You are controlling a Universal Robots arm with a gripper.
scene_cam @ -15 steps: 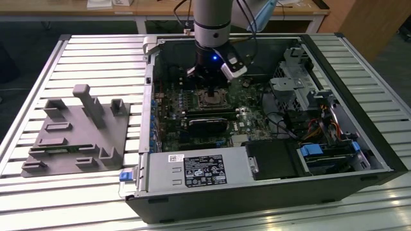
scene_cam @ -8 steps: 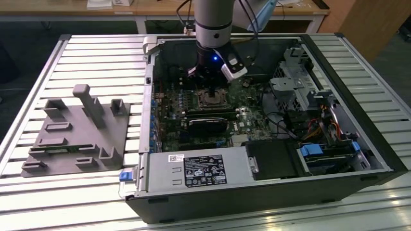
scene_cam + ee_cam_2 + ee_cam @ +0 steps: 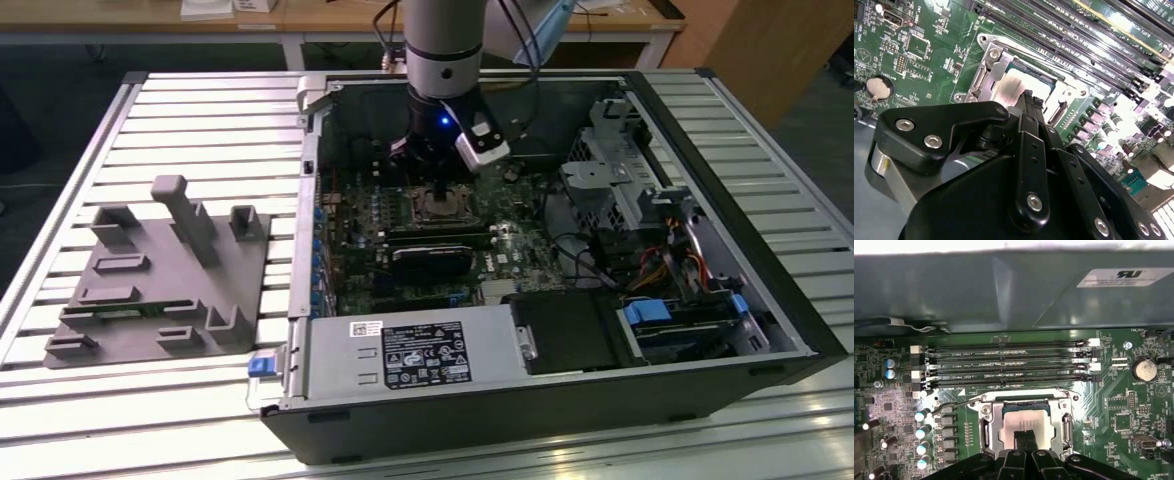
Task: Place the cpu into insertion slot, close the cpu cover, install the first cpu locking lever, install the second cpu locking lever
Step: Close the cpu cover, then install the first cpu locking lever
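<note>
Illegible label [image 3: 424, 355] on power supply [image 3: 334, 362]

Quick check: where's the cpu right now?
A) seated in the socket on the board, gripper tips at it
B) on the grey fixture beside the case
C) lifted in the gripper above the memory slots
A: in the first wrist view the cpu lies flat inside the insertion slot, with the gripper at its top face.

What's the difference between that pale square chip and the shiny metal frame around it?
The cpu is a solid, dull beige square; the cpu cover is a shiny silver frame with an open window. The cpu cover is larger and surrounds the cpu. The pincer points at the cpu's middle, not the cpu cover. Both are flat, square metal.
</note>
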